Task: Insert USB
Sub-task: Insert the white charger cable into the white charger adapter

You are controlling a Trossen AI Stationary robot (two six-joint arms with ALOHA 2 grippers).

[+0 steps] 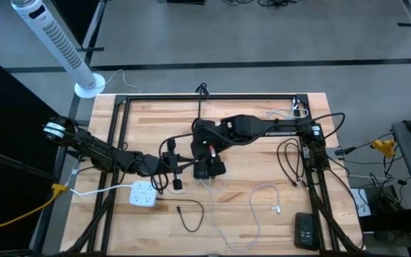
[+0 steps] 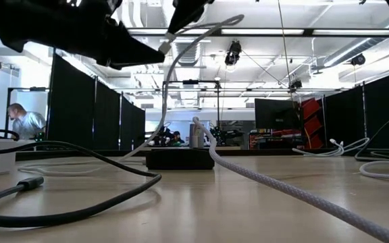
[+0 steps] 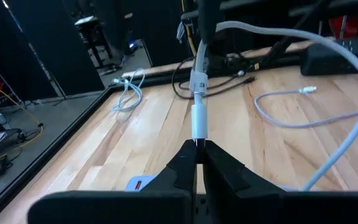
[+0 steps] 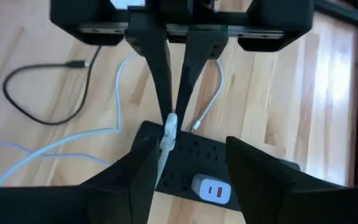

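A brand name can be read in the high view. The right arm (image 1: 262, 128) carries pale lettering along its link in the high view, and it reads TROSSEN. The white adapter (image 4: 209, 188) in the right wrist view shows only a small red mark, not legible writing.

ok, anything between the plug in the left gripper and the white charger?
Right wrist view: only bare black power strip top lies between the white plug, pinched by the left gripper, and the white charger. The open right gripper straddles that stretch.
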